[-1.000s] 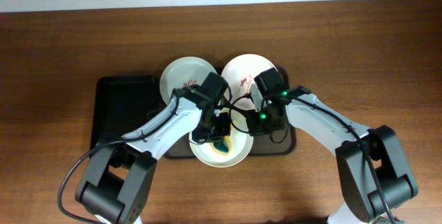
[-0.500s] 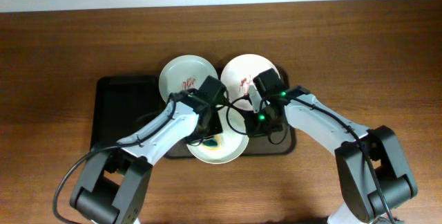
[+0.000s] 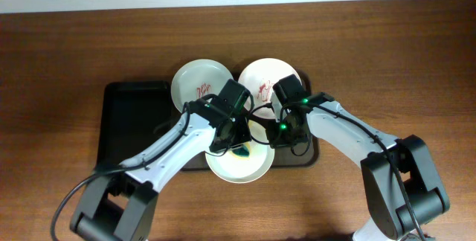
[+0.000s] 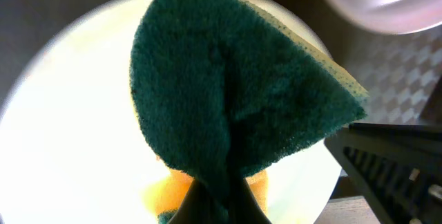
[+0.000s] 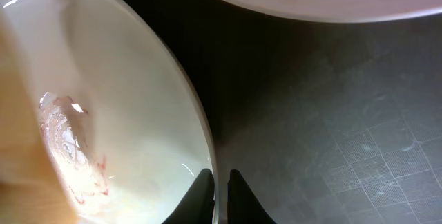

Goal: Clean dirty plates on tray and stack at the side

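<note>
Front plate: white, round, shallow, at the near rim of the tray and partly past it; pale red smear inside.
Back plates: left one and right one side by side on the tray, each red-marked in the centre.
Left hand: pinching a green-and-yellow sponge over the front plate.
Right hand: fingers pressed on the front plate's rim.
Bench: brown wood.

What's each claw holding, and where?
The left claw pinches the sponge at its folded near edge; the right claw grips the front plate by its rim.
</note>
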